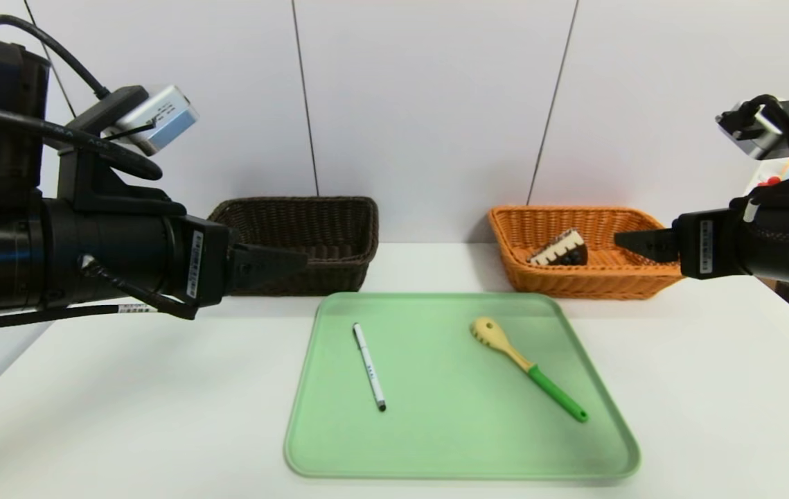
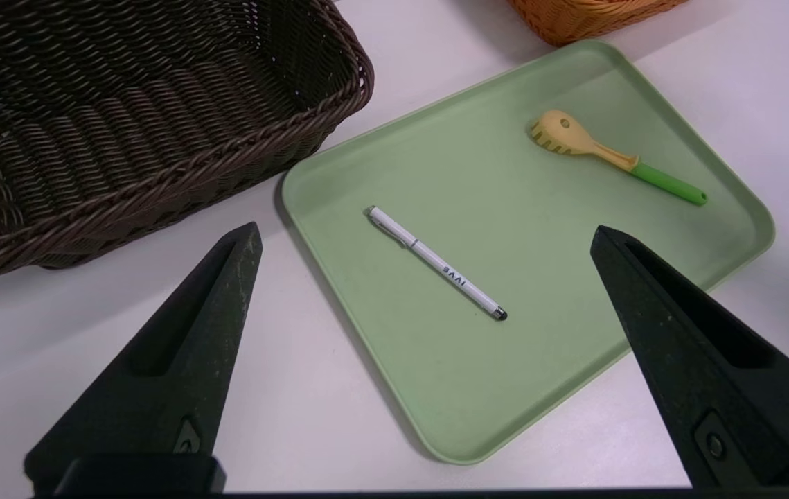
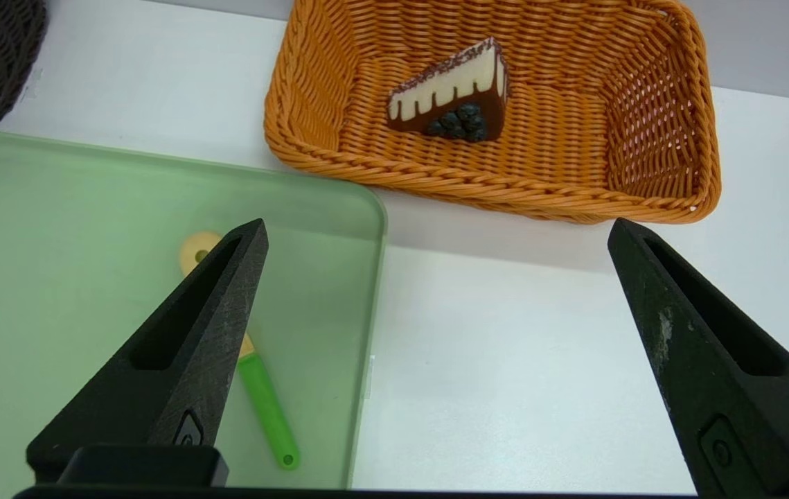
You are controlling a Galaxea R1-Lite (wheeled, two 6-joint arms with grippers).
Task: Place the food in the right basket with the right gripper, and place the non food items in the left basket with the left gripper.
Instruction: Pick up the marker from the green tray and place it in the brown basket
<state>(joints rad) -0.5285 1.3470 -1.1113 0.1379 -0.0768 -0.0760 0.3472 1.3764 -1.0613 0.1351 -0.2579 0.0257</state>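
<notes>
The cake wedge [image 1: 560,249] [image 3: 453,97] lies on its side inside the orange right basket [image 1: 643,285] [image 3: 671,125]. On the green tray [image 1: 449,443] [image 2: 574,291] rest the white pen [image 1: 369,366] [image 2: 436,263] and the yellow slotted spoon with a green handle [image 1: 526,367] [image 2: 609,156] [image 3: 266,409]. The dark brown left basket [image 1: 339,274] [image 2: 124,125] holds nothing I can see. My right gripper [image 1: 626,241] [image 3: 436,232] hangs open and empty above the table beside the orange basket. High at the left, my left gripper [image 1: 290,262] [image 2: 425,232] is open and empty too.
White table [image 1: 713,388] with a pale wall right behind the two baskets. The tray fills the table's middle, in front of the baskets. Bare tabletop lies on both sides of the tray.
</notes>
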